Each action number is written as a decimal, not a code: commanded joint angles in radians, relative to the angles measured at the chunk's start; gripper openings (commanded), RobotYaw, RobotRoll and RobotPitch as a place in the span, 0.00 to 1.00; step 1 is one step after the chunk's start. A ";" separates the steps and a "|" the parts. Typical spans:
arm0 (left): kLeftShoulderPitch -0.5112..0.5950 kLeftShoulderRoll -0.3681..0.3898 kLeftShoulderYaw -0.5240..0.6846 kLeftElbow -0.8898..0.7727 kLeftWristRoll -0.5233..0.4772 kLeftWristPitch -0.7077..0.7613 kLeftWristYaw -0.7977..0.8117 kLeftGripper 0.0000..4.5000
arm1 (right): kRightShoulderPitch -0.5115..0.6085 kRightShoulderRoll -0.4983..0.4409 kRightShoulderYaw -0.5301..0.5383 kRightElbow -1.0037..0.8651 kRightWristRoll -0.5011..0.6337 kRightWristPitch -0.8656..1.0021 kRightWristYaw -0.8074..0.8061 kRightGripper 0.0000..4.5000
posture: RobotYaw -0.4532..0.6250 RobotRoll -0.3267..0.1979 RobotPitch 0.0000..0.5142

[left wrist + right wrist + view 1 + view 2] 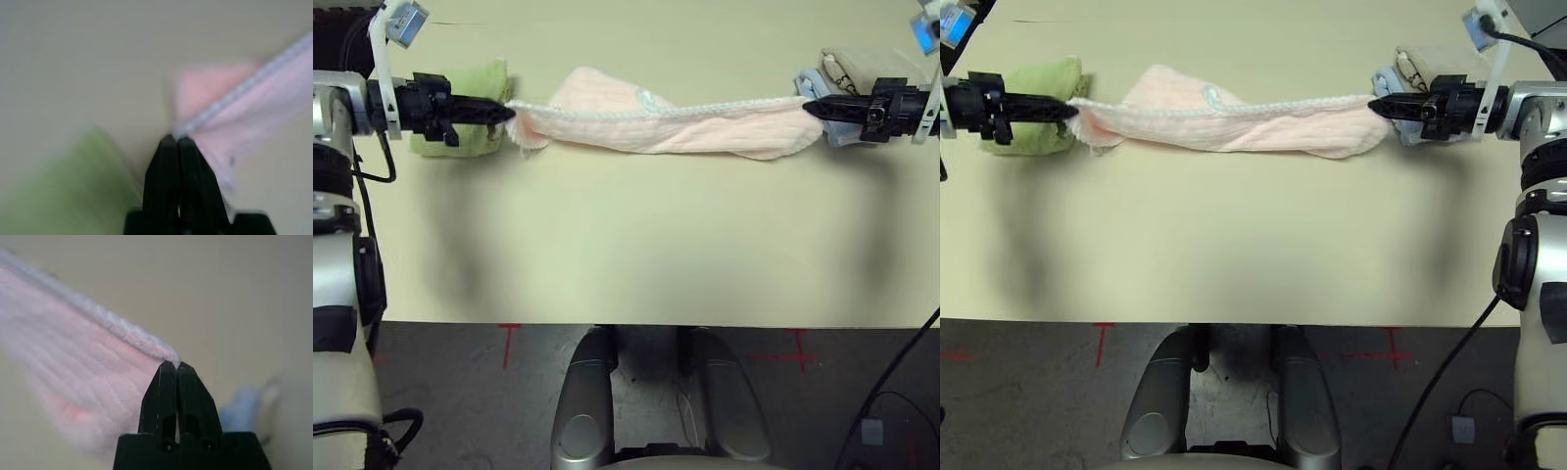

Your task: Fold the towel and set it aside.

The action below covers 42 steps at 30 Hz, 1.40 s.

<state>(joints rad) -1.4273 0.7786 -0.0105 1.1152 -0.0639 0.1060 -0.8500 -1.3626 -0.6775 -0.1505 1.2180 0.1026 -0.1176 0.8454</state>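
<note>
l hand (pixel 509 112) and r hand (pixel 808 108) each pinched tight on an end of the pink towel (pixel 666 122), stretched between them, middle sagging toward the table (pixel 626 255). green towel (pixel 470 122) just behind l hand; blue/beige folded towels (pixel 847 83) just behind r hand. risk: grip is on the white trim only, could slip if pulled tauter; sagging cloth may bunch, fold goes crooked.

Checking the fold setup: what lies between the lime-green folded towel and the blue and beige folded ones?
The pink towel spans that stretch, held taut between the left claw and right claw, as the left eye view shows.
</note>
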 commanded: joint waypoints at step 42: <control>0.118 0.483 -0.740 -0.488 -0.355 0.336 -0.764 0.01 | 0.234 -0.148 0.197 -0.087 -0.104 -0.232 0.758 0.00 | 0.44 0.62 0.65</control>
<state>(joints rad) -1.2921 1.2253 -0.6920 0.6636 -0.3648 0.4090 -1.6059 -1.1385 -0.7958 0.0616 1.1279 -0.0111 -0.3339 1.5788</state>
